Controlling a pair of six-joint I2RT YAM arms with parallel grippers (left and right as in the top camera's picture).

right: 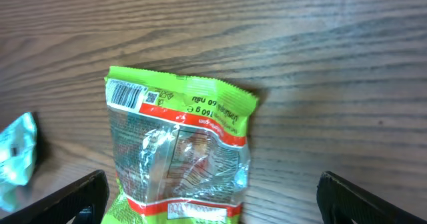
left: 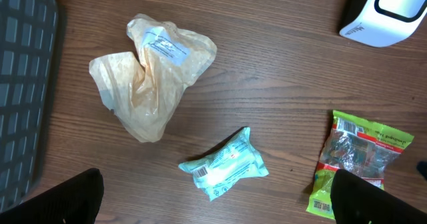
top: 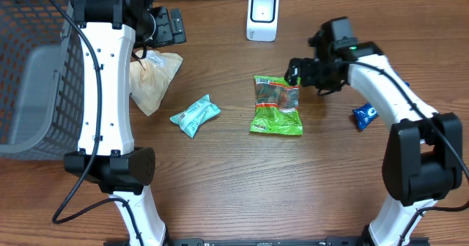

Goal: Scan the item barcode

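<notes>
Where the task's thing lies: the green snack packet (top: 276, 105) is flat on the wooden table (top: 220, 187), directly under the tip of the right pincer (top: 294, 73). In the wrist view it sits between the two fingers (right: 70, 199) and reaches out ahead of them.
Right pincer: spread wide with nothing in it. No fingertip touches the packet's corner.
Barcode (right: 125, 95): face up on a far corner of the packet, ahead of the right pincer and toward its left-hand finger in the wrist view.
Left pincer (top: 167, 28): spread wide, empty, held above the table.
Scanner (top: 262, 16): white and upright, to the right of the left pincer, farther out than the right pincer and to its left, well apart from the packet.
Tan bag (top: 152, 81): crumpled, lying just beneath the left pincer.
Teal packet (top: 195, 115): between the two pincers, near the green snack packet but apart from it.
Blue packet (top: 364, 115): to the right of the right pincer, beside its arm.
Grey basket (top: 37, 92): to the left of the left pincer.
</notes>
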